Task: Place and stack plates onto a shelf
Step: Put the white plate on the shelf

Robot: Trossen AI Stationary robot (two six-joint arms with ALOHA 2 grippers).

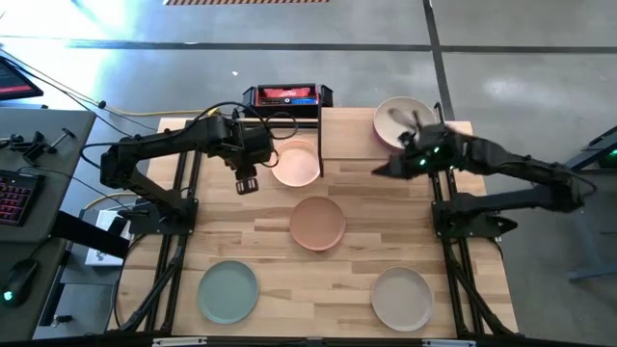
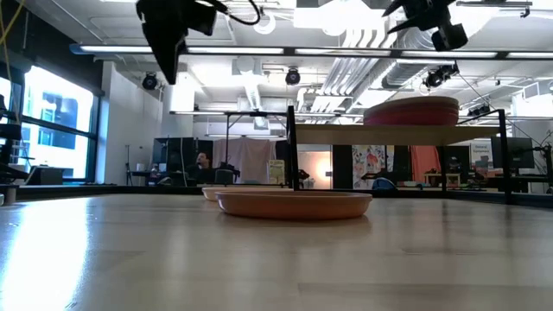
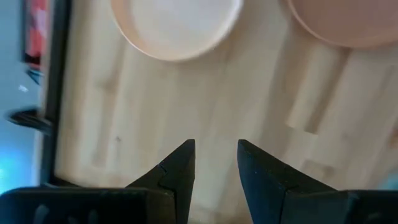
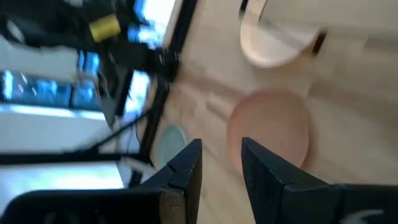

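Observation:
A stack of plates (image 1: 398, 121) (image 2: 411, 112) sits on the raised shelf (image 2: 346, 135) at the table's far right. On the tabletop lie a cream plate (image 1: 296, 162) (image 3: 177, 25), a tan plate (image 1: 318, 222) (image 2: 294, 204) (image 4: 267, 127), a mint green plate (image 1: 228, 289) and a beige-grey plate (image 1: 402, 297). My left gripper (image 1: 246, 183) (image 3: 216, 155) hangs open above bare wood, left of the cream plate, pointing down. My right gripper (image 1: 388, 170) (image 4: 221, 155) is open and raised by the shelf's near edge, holding nothing.
A red and black device (image 1: 286, 95) stands at the table's far edge. The shelf's black post (image 1: 319, 145) rises beside the cream plate. Bare wood lies between the four tabletop plates. A desk with a keyboard (image 1: 12, 198) stands off the table's left.

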